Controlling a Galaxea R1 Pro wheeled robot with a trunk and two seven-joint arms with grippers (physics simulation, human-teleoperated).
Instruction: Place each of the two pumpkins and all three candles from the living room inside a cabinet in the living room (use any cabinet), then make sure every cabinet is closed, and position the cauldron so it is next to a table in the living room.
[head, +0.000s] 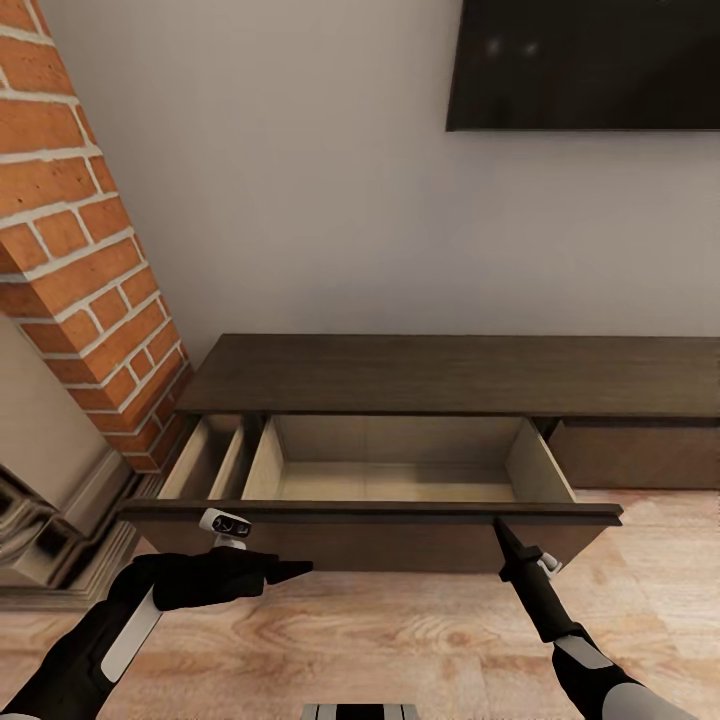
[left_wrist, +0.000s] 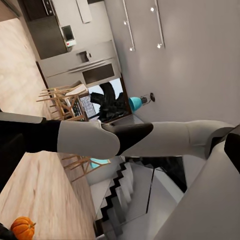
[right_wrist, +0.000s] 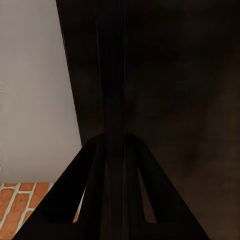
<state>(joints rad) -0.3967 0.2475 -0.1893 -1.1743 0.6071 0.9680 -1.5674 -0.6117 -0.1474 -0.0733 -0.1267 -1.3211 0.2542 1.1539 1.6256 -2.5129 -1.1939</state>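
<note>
Your right gripper (head: 499, 527) pressed together at dark wood drawer front (head: 380, 512); pale drawer interior open. Left gripper (head: 295, 569) state: cannot tell. Ribbed orange pumpkin (left_wrist: 22, 228) on plank floor.

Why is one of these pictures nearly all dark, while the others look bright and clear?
Right wrist view: the right tool sits right up against the dark brown wooden cabinet's drawer front, so shadowed wood looms close and soft. Head view: even light, pale drawer inside sharp. Left wrist view: ceiling spotlights glare; small orange pumpkin crisp.
</note>
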